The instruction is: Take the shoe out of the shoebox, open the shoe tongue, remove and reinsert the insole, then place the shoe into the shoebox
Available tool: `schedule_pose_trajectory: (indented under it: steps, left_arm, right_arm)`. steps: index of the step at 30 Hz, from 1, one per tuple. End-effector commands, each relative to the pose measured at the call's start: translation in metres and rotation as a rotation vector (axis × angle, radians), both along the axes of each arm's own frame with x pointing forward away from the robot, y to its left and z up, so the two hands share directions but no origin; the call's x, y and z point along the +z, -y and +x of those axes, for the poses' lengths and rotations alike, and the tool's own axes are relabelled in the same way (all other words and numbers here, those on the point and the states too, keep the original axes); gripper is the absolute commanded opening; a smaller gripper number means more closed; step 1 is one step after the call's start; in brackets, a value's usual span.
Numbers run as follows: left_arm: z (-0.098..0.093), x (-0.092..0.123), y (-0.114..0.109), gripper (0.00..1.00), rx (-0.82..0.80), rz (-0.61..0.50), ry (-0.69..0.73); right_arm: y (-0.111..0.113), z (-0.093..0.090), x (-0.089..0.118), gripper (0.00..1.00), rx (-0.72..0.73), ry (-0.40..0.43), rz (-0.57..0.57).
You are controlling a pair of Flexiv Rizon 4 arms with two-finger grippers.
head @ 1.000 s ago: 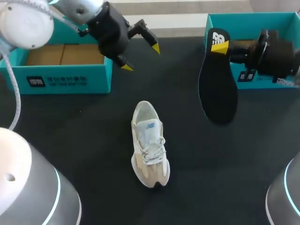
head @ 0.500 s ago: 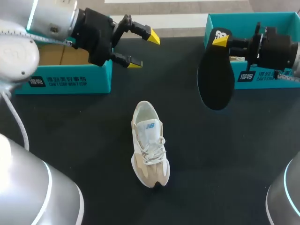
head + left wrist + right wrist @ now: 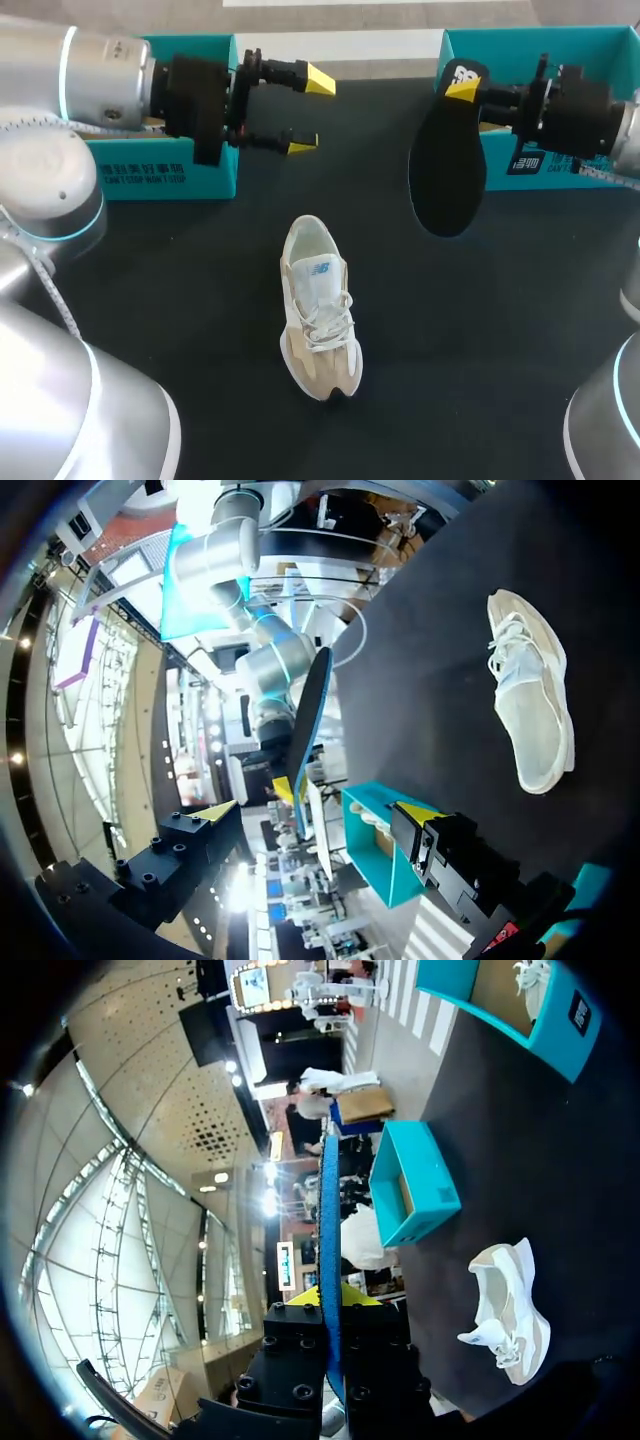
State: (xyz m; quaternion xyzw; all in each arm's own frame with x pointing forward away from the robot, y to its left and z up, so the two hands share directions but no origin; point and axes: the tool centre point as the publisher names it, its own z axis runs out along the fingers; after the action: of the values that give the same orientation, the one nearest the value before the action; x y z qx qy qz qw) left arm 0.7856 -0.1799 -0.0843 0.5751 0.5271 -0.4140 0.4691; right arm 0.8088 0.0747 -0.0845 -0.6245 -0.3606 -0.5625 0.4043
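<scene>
**Left end effector** (image 3: 311, 112): fingers spread wide, nothing between them. It is positioned above the table (image 3: 150, 280), just beside the front corner of the left shoebox (image 3: 160, 175), with its fingers pointing toward the right arm.

**Right end effector** (image 3: 466, 90): closed on the heel end of the insole (image 3: 447, 165), one finger on each face, as the right wrist view shows. The insole hangs toe end down in front of the right shoebox (image 3: 530, 45) and well apart from the sneaker.

**Sneaker** (image 3: 318, 305): a white and beige shoe standing upright on its sole at mid-table, between the two shoeboxes and nearer the robot. The toe points toward the robot and the laces are tied.
</scene>
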Motion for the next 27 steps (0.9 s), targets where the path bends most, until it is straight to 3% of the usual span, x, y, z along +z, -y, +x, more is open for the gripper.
schedule_pose_trajectory:
  steps: [1, 10, 18, 23, 27]
  left_arm:
    - [-0.004, -0.015, 0.008, 1.00, 0.030, -0.013, 0.029]
    - [-0.012, -0.040, 0.023, 1.00, 0.041, -0.042, 0.022]
    - [-0.013, -0.049, 0.030, 0.99, 0.015, -0.098, -0.016]
    - [-0.013, -0.053, 0.037, 0.68, 0.010, -0.114, -0.022]
    - [-0.013, -0.054, 0.042, 0.55, 0.014, -0.130, -0.022]
  right_arm:
    - [-0.015, 0.015, -0.004, 0.00, -0.002, -0.053, 0.006]
    - [-0.040, 0.045, -0.017, 0.00, 0.024, -0.103, 0.018]
    - [-0.066, 0.054, -0.031, 0.00, 0.117, -0.157, 0.030]
    - [-0.085, 0.057, -0.039, 0.00, 0.150, -0.168, 0.050]
    - [-0.096, 0.058, -0.044, 0.00, 0.175, -0.176, 0.066]
